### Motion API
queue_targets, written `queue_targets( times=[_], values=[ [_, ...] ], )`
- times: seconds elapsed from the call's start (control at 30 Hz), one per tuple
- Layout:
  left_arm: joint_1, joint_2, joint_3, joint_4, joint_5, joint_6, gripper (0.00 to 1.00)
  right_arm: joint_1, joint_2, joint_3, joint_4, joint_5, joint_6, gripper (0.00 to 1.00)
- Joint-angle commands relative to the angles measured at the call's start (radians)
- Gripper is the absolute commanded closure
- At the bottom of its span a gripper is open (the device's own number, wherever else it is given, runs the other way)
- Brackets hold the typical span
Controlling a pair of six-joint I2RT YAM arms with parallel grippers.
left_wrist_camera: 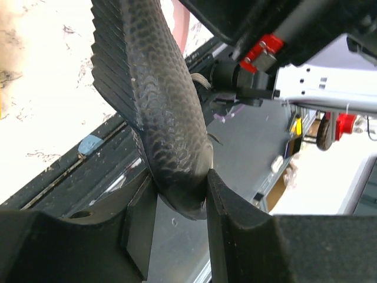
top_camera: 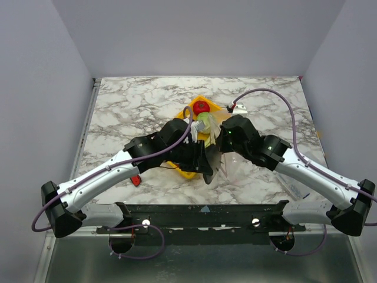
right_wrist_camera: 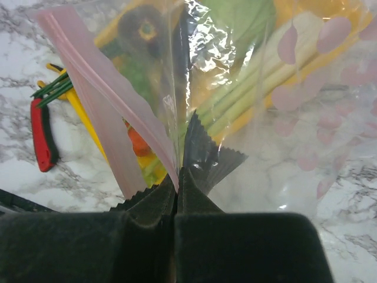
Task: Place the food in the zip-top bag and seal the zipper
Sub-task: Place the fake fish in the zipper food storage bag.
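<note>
My right gripper point(right_wrist_camera: 178, 177) is shut on the mouth edge of the clear zip-top bag point(right_wrist_camera: 306, 135), right beside the pink zipper point(right_wrist_camera: 100, 106). It holds the bag up over the yellow tray point(top_camera: 187, 172). Through the plastic I see pale-green leek stalks point(right_wrist_camera: 253, 88) and other food; whether they lie inside or behind the bag I cannot tell. My left gripper point(left_wrist_camera: 181, 200) is shut on a dark, scaly food piece point(left_wrist_camera: 171, 118) with a ridged edge. From above, that piece point(top_camera: 209, 165) sits close against the bag's mouth. A red tomato point(top_camera: 201, 107) rests at the tray's far end.
A red-handled tool point(right_wrist_camera: 42, 135) lies on the marble left of the tray, also seen from above point(top_camera: 136, 180). A small white camera mount sits on the right arm. The two arms crowd together at the table's middle, and the metal rail point(top_camera: 200, 215) runs along the near edge.
</note>
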State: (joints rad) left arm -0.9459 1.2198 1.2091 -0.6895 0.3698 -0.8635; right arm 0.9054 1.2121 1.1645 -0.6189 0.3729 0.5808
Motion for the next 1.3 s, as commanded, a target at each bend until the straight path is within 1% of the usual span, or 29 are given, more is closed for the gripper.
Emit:
queue_targets(
  times=[0.0, 0.1, 0.2, 0.27, 0.33, 0.43, 0.53, 0.6, 0.67, 0.73, 0.77, 0.8, 0.9, 0.93, 0.97, 1.07, 1.17, 1.27],
  values=[
    [-0.001, -0.020, -0.009, 0.185, -0.168, -0.053, 1.00, 0.003, -0.028, -0.025, 0.022, -0.090, 0.135, 0.99],
    [-0.001, 0.016, 0.008, 0.168, -0.191, 0.001, 1.00, 0.003, -0.040, -0.004, 0.000, -0.099, 0.165, 0.99],
    [-0.005, 0.030, 0.003, 0.125, -0.235, 0.061, 1.00, 0.003, -0.060, 0.020, -0.042, -0.052, 0.180, 0.99],
    [-0.008, 0.024, -0.021, 0.126, -0.257, 0.098, 1.00, 0.002, -0.066, 0.038, -0.071, -0.027, 0.187, 0.99],
    [-0.015, 0.012, -0.045, 0.143, -0.277, 0.127, 1.00, 0.002, -0.064, 0.044, -0.075, -0.035, 0.189, 0.99],
    [-0.017, 0.009, -0.043, 0.148, -0.266, 0.149, 1.00, 0.003, -0.056, 0.033, -0.055, -0.053, 0.192, 0.99],
    [-0.018, 0.036, -0.014, 0.176, -0.150, 0.164, 1.00, 0.003, -0.043, 0.022, -0.021, -0.084, 0.189, 0.99],
    [-0.019, 0.073, 0.016, 0.159, -0.089, 0.150, 1.00, 0.003, -0.038, 0.021, -0.003, -0.098, 0.182, 0.99],
    [-0.019, 0.120, 0.056, 0.118, -0.031, 0.131, 1.00, 0.003, -0.031, 0.024, 0.003, -0.097, 0.173, 0.99],
    [-0.018, 0.143, 0.054, 0.129, 0.026, 0.082, 1.00, 0.003, -0.024, 0.025, 0.000, -0.082, 0.171, 1.00],
    [-0.018, 0.140, 0.036, 0.155, 0.032, 0.047, 0.98, 0.003, -0.024, 0.023, 0.001, -0.078, 0.172, 0.99],
    [-0.019, 0.130, 0.013, 0.190, 0.031, 0.016, 0.94, 0.003, -0.026, 0.020, 0.006, -0.077, 0.176, 0.99],
    [-0.019, 0.080, -0.059, 0.266, -0.043, -0.045, 0.88, 0.003, -0.039, 0.001, 0.031, -0.083, 0.195, 0.99],
    [-0.019, 0.068, -0.072, 0.290, -0.039, -0.048, 0.86, 0.003, -0.043, -0.001, 0.034, -0.084, 0.197, 1.00],
    [-0.017, 0.066, -0.074, 0.302, -0.025, -0.039, 0.85, 0.003, -0.042, -0.002, 0.030, -0.082, 0.197, 1.00],
    [-0.017, 0.117, 0.009, 0.205, 0.042, 0.051, 0.86, 0.003, -0.046, 0.008, 0.003, -0.052, 0.184, 0.99],
    [-0.017, 0.195, 0.088, 0.099, 0.213, 0.175, 0.88, 0.003, -0.053, 0.024, -0.010, -0.023, 0.145, 0.99],
    [-0.016, 0.216, 0.085, 0.068, 0.302, 0.237, 0.87, 0.003, -0.073, 0.013, 0.022, -0.038, 0.079, 0.99]
  ],
)
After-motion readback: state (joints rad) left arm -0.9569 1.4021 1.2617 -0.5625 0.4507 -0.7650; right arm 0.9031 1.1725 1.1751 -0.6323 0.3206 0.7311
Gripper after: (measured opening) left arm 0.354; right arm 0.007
